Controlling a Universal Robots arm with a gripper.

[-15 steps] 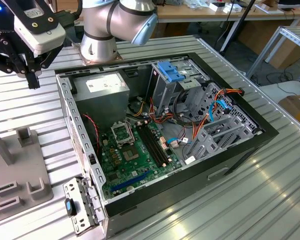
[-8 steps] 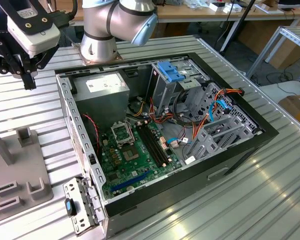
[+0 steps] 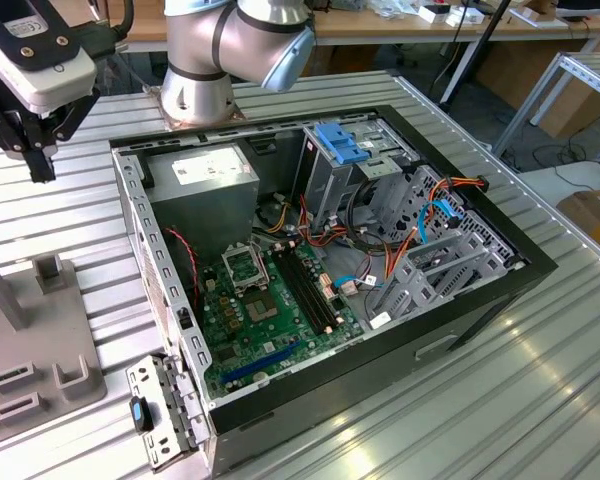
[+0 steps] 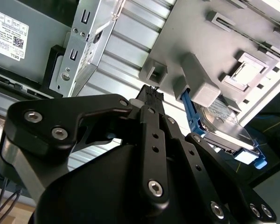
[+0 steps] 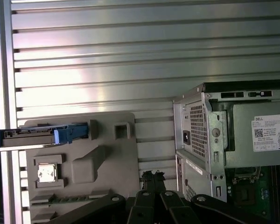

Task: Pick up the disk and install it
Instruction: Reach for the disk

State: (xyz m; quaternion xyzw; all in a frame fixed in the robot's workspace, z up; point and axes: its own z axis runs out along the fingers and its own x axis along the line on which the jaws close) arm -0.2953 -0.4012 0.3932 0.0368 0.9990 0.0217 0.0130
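The end effector [image 5: 152, 176] is hovering closed up and holding nothing, just beside the grey holder tray [image 5: 107, 158], where the disk [image 5: 35, 136] is standing on edge in a slot, exposed for gripping.

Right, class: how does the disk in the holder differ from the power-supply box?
The disk is slim and stands on edge in the holder, outside the computer case; the power-supply box is bulky and sits inside it. The disk wears a blue frame; the box has none. Both are grey metal.

Robotics lab, open computer case [image 3: 480, 312], slatted worktable [image 3: 540, 400]
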